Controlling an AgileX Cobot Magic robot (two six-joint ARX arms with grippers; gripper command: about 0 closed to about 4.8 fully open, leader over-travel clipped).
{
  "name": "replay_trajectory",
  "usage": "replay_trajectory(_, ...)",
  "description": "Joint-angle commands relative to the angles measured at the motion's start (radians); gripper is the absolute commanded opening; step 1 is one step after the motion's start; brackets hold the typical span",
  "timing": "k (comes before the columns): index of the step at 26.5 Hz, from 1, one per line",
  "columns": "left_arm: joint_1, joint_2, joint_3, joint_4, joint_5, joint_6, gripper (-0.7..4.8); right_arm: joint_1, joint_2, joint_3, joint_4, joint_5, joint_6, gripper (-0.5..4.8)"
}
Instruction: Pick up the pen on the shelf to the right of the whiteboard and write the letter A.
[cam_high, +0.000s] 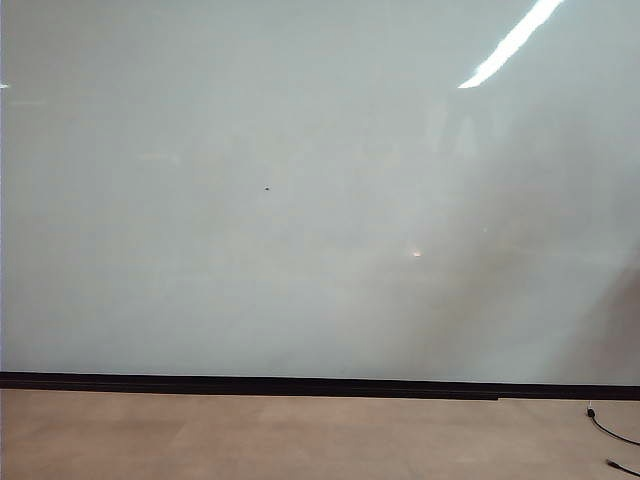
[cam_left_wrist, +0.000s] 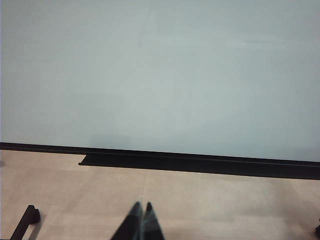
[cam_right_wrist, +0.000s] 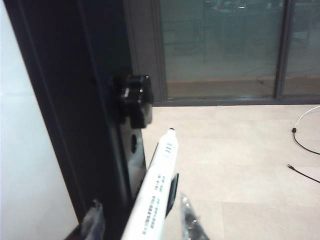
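right tool (cam_right_wrist: 140, 220) half-spread around the pen (cam_right_wrist: 152, 195) beside the whiteboard (cam_right_wrist: 25, 165); light, slick, grip mid-barrel. left tool (cam_left_wrist: 141, 212) pressed together, facing the whiteboard.

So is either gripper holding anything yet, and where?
Cannot tell: the slim white marker pen lies between the right gripper fingers, contact unclear. The left gripper holds nothing.

- the whiteboard (cam_high: 300, 200) stands upright on the floor (cam_high: 250, 435), filling the exterior view.
- the left gripper (cam_left_wrist: 141, 220) hangs before the whiteboard's lower edge, above the floor.
- the pen (cam_right_wrist: 152, 192) lies between the right gripper (cam_right_wrist: 140, 220) jaws, beside the whiteboard's side frame (cam_right_wrist: 75, 110).
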Motion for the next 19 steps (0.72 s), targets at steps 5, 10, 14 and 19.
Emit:
replay_trajectory(5,0.000,0.000,0.003,0.009,0.003,0.005,-0.04,0.000,-0.004,0.010,0.018,-0.008,0.008,1.97)
replay_trajectory(10,0.000,0.000,0.003,0.009,0.003,0.005,-0.05,0.000,-0.004,0.010,0.018,-0.008,0.008,1.97)
replay_trajectory(14,0.000,0.000,0.003,0.009,0.003,0.004,-0.04,0.000,-0.004,0.010,0.018,-0.008,0.012,1.82)
replay_trajectory(19,0.000,0.000,0.003,0.009,0.003,0.005,-0.04,0.000,-0.004,0.010,0.018,-0.009,0.012,1.43)
